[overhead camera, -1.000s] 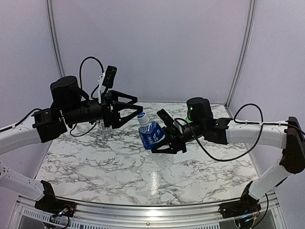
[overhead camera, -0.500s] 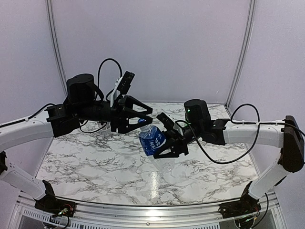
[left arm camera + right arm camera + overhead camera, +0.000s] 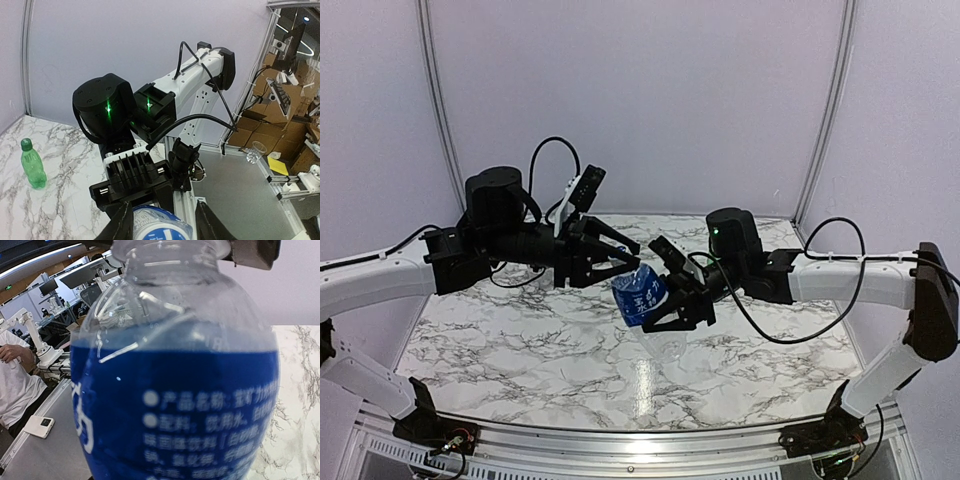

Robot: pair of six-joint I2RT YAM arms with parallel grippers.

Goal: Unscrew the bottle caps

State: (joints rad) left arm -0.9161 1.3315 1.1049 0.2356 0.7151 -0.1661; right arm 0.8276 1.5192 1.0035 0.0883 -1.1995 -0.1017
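Observation:
The clear bottle with the blue label (image 3: 642, 295) hangs tilted above the table, and my right gripper (image 3: 662, 306) is shut on its body. In the right wrist view that bottle (image 3: 175, 405) fills the picture and hides the fingers. My left gripper (image 3: 628, 262) reaches in from the left, its two fingers narrowed around the bottle's neck. The cap shows between them. In the left wrist view the fingers (image 3: 122, 225) flank the bottle's cap, with a small gap on the right side.
A green bottle (image 3: 32, 164) with a green cap (image 3: 26, 144) stands upright on the marble table (image 3: 520, 350), away from both arms. An aluminium rail (image 3: 620, 440) runs along the table's near edge. White wall panels close in the back and sides.
My left arm has swung right and lowered onto the bottle's top, and its fingers have narrowed around the neck. The right gripper and the bottle have barely shifted.

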